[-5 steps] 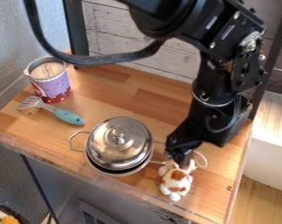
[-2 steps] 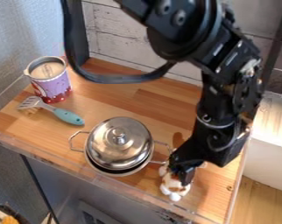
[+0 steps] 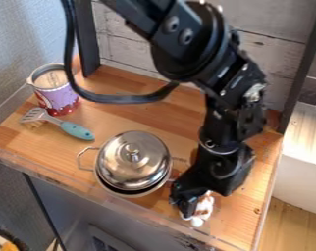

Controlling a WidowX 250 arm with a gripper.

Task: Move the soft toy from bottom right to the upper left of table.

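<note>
Robot arm (image 3: 232,120) hung over the desk (image 3: 243,215), jaws down at the soft toy (image 3: 203,208), lower rt., near the lidded pot (image 3: 133,164) — apparently positioned for a grip from above — tho. whether spread or pinching, couldn't tell.

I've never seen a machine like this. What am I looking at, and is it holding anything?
The big black jointed machine is a robot arm, seen by a fixed camera looking down at a slant. Its black end effector, the grasping part, is at a small white-and-brown soft toy near the front right of the light wooden table. I cannot tell whether it holds it. Left of that sits a shiny lidded metal pot, then a turquoise-handled spatula and a purple-and-red cup.
</note>
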